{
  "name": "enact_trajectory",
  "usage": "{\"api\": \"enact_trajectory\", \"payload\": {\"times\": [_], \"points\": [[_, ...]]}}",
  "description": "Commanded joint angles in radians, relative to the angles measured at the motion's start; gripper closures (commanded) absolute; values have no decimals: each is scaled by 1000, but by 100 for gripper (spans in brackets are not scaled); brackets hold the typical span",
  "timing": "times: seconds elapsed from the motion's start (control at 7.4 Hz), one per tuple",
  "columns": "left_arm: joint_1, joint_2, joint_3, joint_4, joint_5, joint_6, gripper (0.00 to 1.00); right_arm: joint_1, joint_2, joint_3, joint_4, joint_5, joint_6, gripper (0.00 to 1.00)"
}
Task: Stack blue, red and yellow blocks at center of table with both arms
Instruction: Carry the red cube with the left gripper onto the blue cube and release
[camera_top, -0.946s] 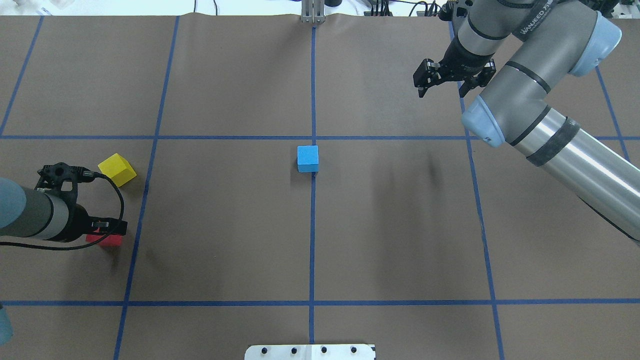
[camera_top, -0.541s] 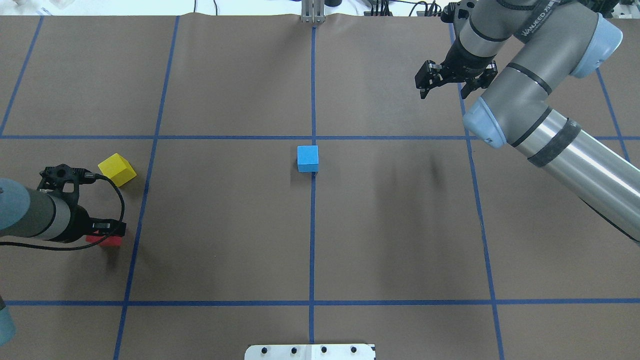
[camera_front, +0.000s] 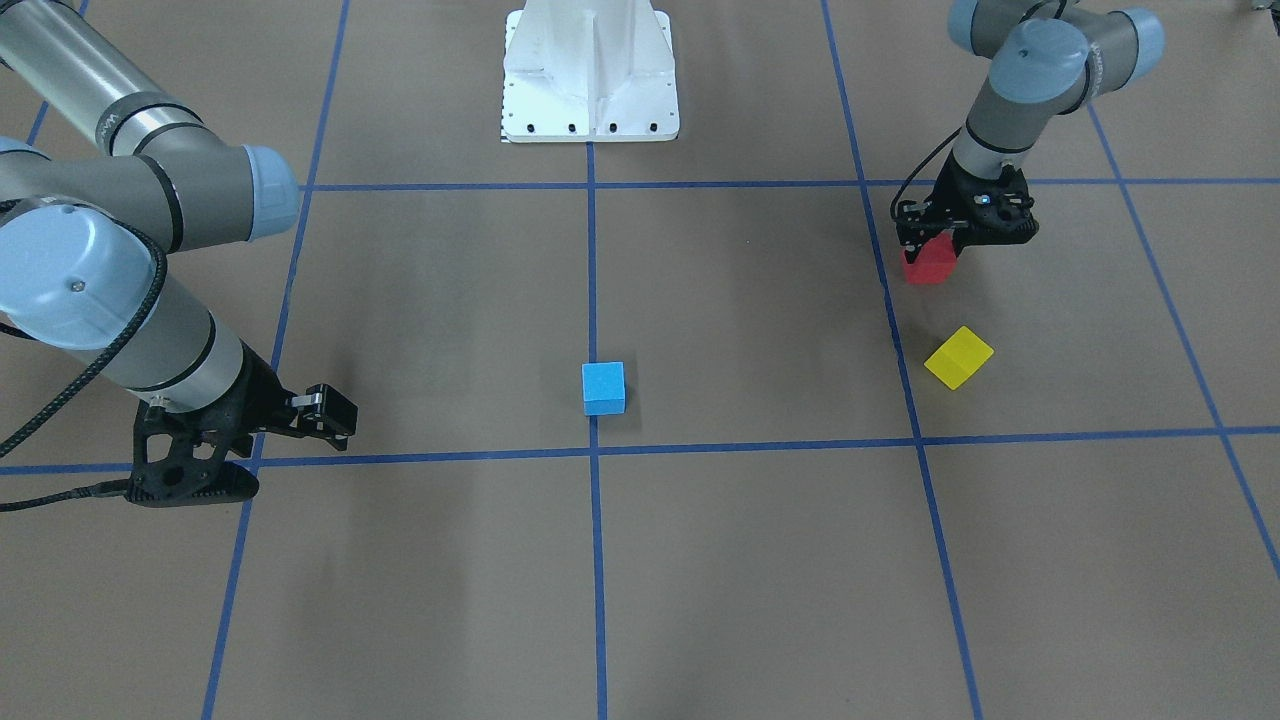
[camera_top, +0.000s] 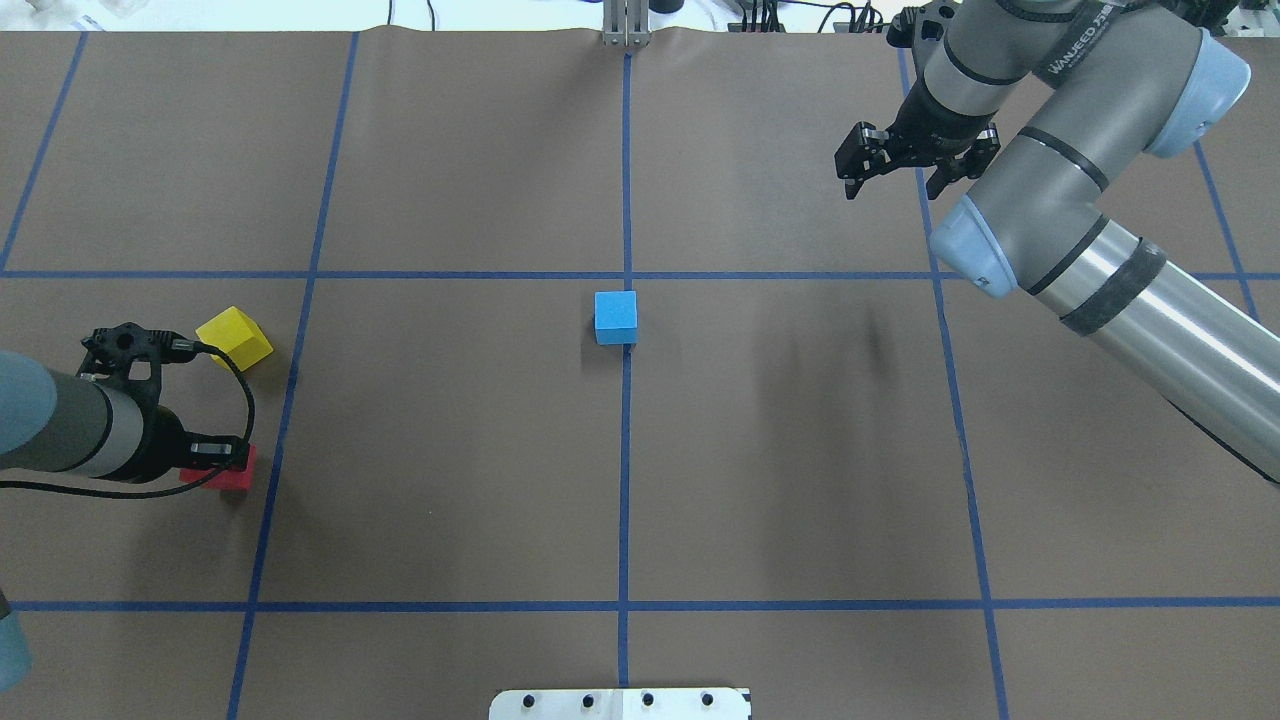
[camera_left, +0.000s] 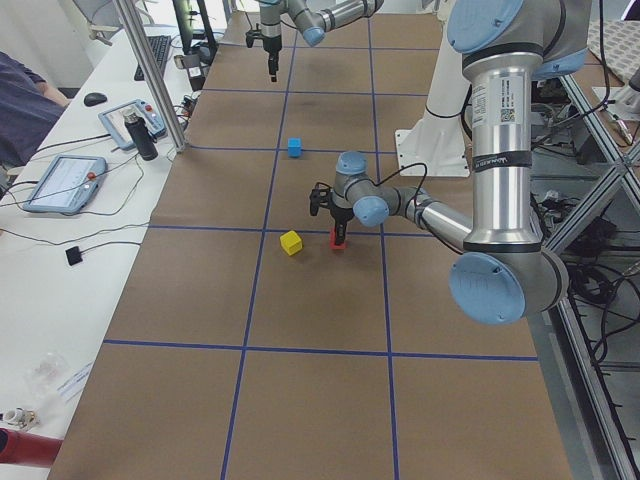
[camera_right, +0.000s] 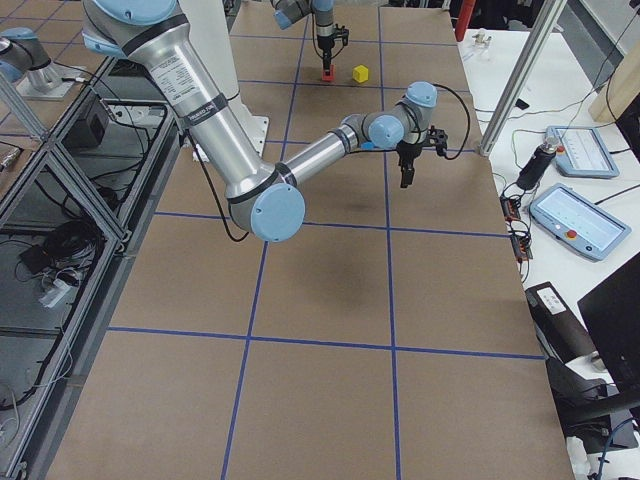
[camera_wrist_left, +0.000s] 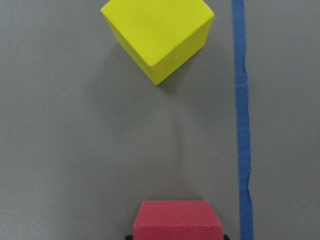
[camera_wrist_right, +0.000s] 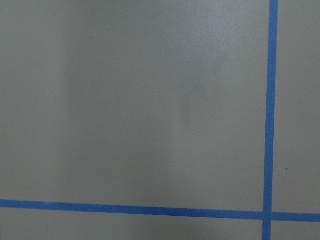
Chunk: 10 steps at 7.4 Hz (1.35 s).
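Observation:
The blue block (camera_top: 615, 317) sits at the table centre, also in the front view (camera_front: 603, 388). The yellow block (camera_top: 234, 338) lies rotated at the left and shows in the front view (camera_front: 958, 357) and the left wrist view (camera_wrist_left: 157, 37). My left gripper (camera_top: 215, 462) is shut on the red block (camera_top: 232, 478), low over the table just near of the yellow block. The red block also shows in the front view (camera_front: 928, 265) and the left wrist view (camera_wrist_left: 177, 222). My right gripper (camera_top: 888, 185) is open and empty above the far right of the table.
The white robot base plate (camera_top: 620, 703) sits at the near edge, centre. Blue tape lines (camera_top: 625, 480) grid the brown table. A side bench with tablets (camera_left: 60, 180) runs along the far side.
My left gripper has shifted slightly right and away from the robot with the red block. My right gripper has drifted a little to the right, still open.

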Motion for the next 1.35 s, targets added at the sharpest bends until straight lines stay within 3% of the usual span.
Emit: {"api": "enact_trajectory", "payload": {"times": [0.0,0.14,0.41,0.54,1.08,1.22], "points": [[-33,-16,-83,49,-95,2,100,8,-2,1,0,4,-4,1],[-51,-124,-84,166,-95,2,100,9,-2,1,0,4,-4,1],[-65,-517,-46,631,-77,8,100,23,-2,3,0,5,-10,1],[-65,-650,45,679,-45,9,100,23,-4,4,0,4,-26,1],[-65,-1022,571,478,-21,14,100,23,-4,1,-2,4,-38,1],[-65,-1054,612,433,-21,9,100,23,-5,0,-2,2,-38,1]]}}
